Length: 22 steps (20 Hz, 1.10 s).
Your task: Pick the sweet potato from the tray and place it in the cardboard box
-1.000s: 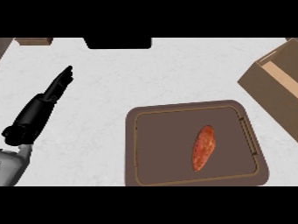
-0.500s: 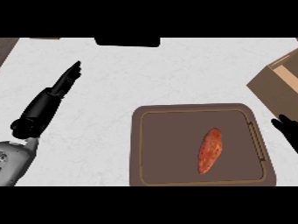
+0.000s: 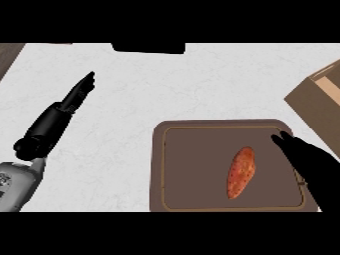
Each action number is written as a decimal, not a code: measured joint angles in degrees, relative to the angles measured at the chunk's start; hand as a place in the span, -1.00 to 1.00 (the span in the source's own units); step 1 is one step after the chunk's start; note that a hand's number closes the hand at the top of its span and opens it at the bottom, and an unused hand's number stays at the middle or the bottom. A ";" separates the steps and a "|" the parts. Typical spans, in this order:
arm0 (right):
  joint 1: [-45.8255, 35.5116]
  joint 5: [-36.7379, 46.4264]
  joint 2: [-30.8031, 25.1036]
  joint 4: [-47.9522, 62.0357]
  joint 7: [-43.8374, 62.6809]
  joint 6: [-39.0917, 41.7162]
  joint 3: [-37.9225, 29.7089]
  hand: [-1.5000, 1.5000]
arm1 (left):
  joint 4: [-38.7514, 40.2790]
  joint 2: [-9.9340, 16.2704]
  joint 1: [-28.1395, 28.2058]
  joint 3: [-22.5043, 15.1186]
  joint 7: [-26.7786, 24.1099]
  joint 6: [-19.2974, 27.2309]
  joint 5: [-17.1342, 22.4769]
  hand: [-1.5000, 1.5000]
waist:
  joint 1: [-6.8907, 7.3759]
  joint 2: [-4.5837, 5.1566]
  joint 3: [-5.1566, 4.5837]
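An orange sweet potato (image 3: 241,172) is lying in a brown tray (image 3: 174,169). It is sitting a bit right of the tray's middle, with its long side running up and down and its top leaning a little to the right. Nothing is touching it.

The tray is resting flat on a white counter (image 3: 165,84). It is taking up the lower right part of the view.

The right hand (image 3: 314,162) is reaching in from the lower right corner. It is hanging over the right side of the tray, just beside the potato but not on it. Its fingers are lying straight and close together, pointing up and to the left. It is holding nothing.

The left hand (image 3: 55,117) is showing on the left side, over the bare counter and well away from the tray. Its fingers are straight and pressed together, pointing up and to the right. It is holding nothing too. Its grey arm (image 3: 7,187) is coming in from the lower left corner.

A cardboard box (image 3: 331,99) is standing at the right edge, just above the tray's top right corner. Only part of it is showing, and its open top is facing up.

A dark thing (image 3: 149,47) is sitting at the far edge of the counter, and I cannot tell what it is.
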 measured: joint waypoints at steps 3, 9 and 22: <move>-3.40 1.61 4.97 3.83 1.38 0.59 3.76 -1.00 | 0.07 -0.28 0.56 0.15 -0.01 -0.10 -0.38 0.00 | -0.45 -0.10 0.03; -8.57 6.73 12.45 11.98 2.81 1.57 8.75 -1.00 | 0.60 -0.54 0.77 1.31 -0.15 -0.42 -0.74 0.00 | -1.49 -0.28 0.10; -11.12 13.86 22.63 24.84 2.01 3.88 12.09 -1.00 | -0.81 -1.56 2.60 2.97 0.53 -0.78 -2.13 0.00 | -2.57 -0.45 0.21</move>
